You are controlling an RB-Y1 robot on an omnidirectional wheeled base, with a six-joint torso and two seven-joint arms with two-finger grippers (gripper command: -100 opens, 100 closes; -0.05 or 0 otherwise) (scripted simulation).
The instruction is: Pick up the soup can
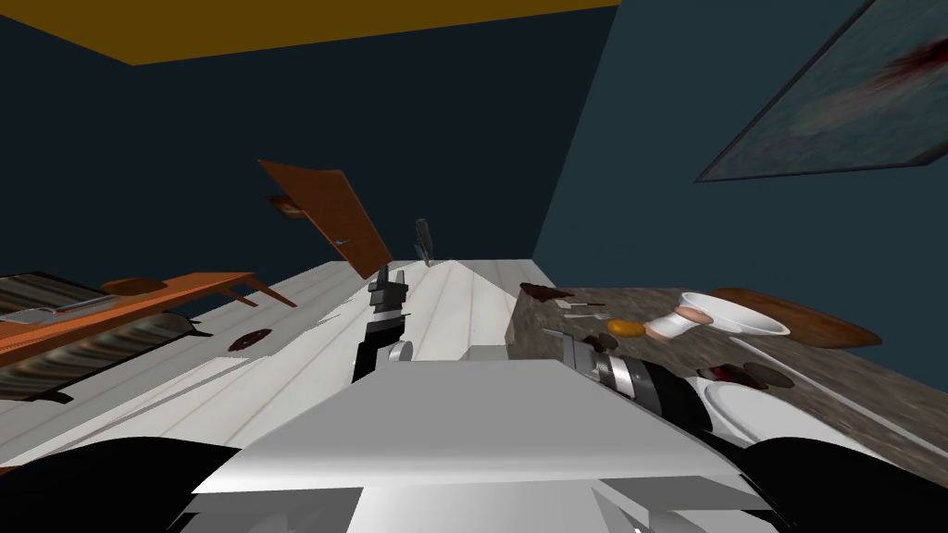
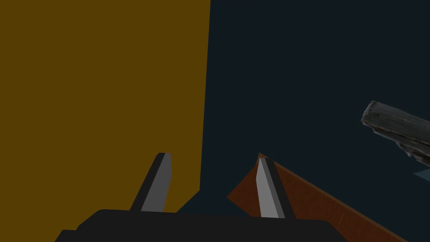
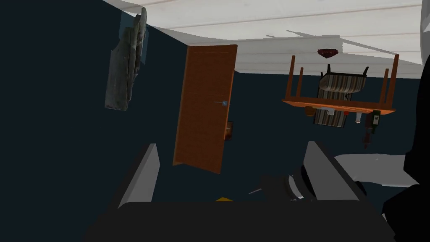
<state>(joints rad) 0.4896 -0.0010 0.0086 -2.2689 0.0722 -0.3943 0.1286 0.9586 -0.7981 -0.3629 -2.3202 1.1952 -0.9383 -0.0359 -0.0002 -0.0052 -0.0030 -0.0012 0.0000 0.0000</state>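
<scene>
A small white and pinkish can (image 1: 674, 323) lies on its side on the stone-topped table (image 1: 833, 381) to my right, touching the rim of a white bowl (image 1: 733, 315). My right gripper (image 1: 563, 337) hovers at the table's near corner, a short way left of the can, open (image 3: 231, 145) with nothing between its fingers. My left gripper (image 1: 387, 276) is held out ahead over the white floor, well left of the table. It is also open (image 2: 213, 156) and empty.
On the table lie an orange round thing (image 1: 626, 328), cutlery (image 1: 583, 316), a brown board (image 1: 805, 319) and a white plate (image 1: 741, 407). An orange door (image 1: 329, 217) stands ahead; a long orange table (image 1: 176, 291) and a striped chair (image 1: 93, 344) are on the left.
</scene>
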